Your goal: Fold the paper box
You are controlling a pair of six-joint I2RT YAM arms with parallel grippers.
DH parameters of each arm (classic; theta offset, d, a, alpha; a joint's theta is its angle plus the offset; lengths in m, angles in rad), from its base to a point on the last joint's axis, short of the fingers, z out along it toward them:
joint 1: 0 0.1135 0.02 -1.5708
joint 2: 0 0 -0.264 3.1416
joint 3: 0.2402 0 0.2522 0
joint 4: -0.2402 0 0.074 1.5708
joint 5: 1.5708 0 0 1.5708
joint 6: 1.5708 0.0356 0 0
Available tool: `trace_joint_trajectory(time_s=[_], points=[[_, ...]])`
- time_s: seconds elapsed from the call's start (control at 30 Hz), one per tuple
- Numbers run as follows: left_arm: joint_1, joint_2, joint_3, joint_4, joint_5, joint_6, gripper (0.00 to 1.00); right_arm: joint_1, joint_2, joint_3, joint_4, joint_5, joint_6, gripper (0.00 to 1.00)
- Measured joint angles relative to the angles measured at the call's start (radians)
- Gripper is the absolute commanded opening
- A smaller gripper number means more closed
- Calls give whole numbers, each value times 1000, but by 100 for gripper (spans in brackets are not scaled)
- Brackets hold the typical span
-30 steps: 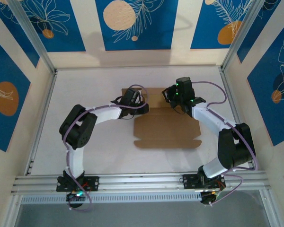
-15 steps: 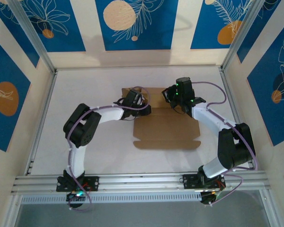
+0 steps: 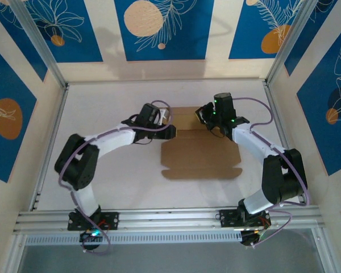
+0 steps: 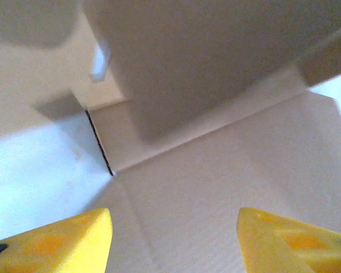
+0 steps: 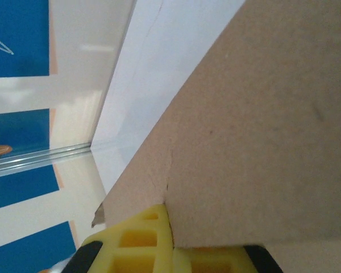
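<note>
Change: left hand (image 3: 166,129) has pulled back from the box (image 3: 200,153), at its far-left corner, fingers now apart, holding nothing.
Meaning: that flap is probably released.
Box: plain brown cardboard, mostly flat, middle of the counter (image 3: 131,176); far flap raised.
Right hand (image 3: 207,118): closed at the far-right flap.

readable text: none, not a letter anywhere | paper box (image 3: 200,153): plain brown, unmarked | wall panels (image 3: 159,28): blue leaf-and-circle prints, no lettering
</note>
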Motion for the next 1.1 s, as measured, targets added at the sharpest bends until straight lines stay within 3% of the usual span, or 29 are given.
trace_joint_trajectory(time_s=[0.23,0.37,0.53,0.7,0.97,1.1], points=[[67,-240,25,-68,-37,209,62,-22,0,0,-13,-39,-35,4],[140,-287,-26,-29,-88,346,68,-35,0,0,-14,-69,-48,4],[181,-212,-55,-32,-112,519,68,-52,0,0,-14,-115,-64,4],[191,-135,-42,-65,-51,664,70,-58,12,2,-13,-147,-79,4],[191,-56,99,-90,19,847,69,-64,39,20,-1,-186,-82,4],[190,1,182,-124,41,921,64,-65,51,27,6,-198,-82,4]])
